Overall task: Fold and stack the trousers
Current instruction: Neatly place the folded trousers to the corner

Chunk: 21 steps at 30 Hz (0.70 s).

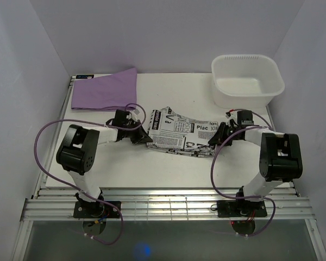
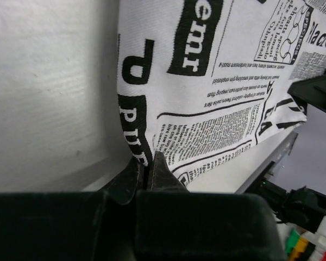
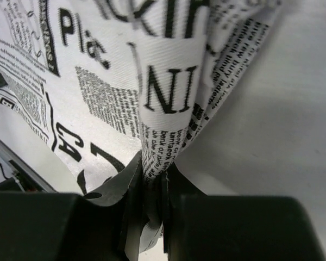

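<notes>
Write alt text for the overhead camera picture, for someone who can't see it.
Two robot arms hold a pair of newspaper-print trousers by its opposite ends on a white table, the left gripper and right gripper both shut on the fabric. A purple cloth lies at the far left, a white tub at the far right.

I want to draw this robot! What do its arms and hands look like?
Both the left arm and right arm have chunky black joints joined by white tubes, standing on black base plates. A looping purple cable runs along each. The left hand and right hand are black, with two flat, pointed fingers.
</notes>
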Motion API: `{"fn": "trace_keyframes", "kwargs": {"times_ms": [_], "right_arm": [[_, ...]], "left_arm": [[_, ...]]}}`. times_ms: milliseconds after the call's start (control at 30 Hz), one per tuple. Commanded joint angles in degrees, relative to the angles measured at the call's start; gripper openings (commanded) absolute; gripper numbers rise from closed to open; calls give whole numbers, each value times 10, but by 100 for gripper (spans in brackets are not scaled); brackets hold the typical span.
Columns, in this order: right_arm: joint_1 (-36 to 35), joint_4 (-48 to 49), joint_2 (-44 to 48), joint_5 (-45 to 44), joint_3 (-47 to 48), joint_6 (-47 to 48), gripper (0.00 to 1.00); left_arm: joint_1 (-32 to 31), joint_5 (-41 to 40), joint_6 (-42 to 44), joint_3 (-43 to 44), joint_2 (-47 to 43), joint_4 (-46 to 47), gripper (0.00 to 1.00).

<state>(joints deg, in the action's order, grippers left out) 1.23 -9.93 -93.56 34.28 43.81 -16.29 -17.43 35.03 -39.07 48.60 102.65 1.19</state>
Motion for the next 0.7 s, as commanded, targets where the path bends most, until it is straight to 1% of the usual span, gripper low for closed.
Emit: {"fn": "trace_keyframes", "kwargs": {"times_ms": [0,33,67,100,167,233,300,333,433,533,600,633,667], "right_arm": [[-65,24,29,-40,52,12,8],[-78,24,30,-49,78,14,8],[-89,25,30,-62,89,14,8],[-110,30,29,-68,100,14,8],[-127,51,25,-83,129,12,8],[-154,71,17,-91,152,8,8],[-174,82,-4,-99,198,-2,8],[-182,92,-20,-100,214,-5,8],[-211,120,-50,-114,281,-11,8],[-241,146,-93,-121,351,-11,8],[-258,159,-119,-124,390,-11,8],[-264,163,-146,-126,434,-11,8],[-269,166,-161,-132,457,-12,8]], "left_arm": [[-1,-72,102,40,-40,-72,0],[-1,-82,116,51,-49,-92,0],[-1,-106,130,56,-58,-100,0],[-1,-117,161,61,-77,-108,0],[1,-139,190,70,-101,-120,0],[5,-171,232,69,-143,-116,0],[13,-195,258,72,-172,-104,0],[18,-201,277,75,-195,-102,0],[46,-208,297,93,-221,-94,0],[78,-209,328,120,-228,-81,0],[105,-207,352,135,-228,-55,0],[113,-204,362,139,-227,-34,0],[121,-203,381,142,-224,-23,0]]}}
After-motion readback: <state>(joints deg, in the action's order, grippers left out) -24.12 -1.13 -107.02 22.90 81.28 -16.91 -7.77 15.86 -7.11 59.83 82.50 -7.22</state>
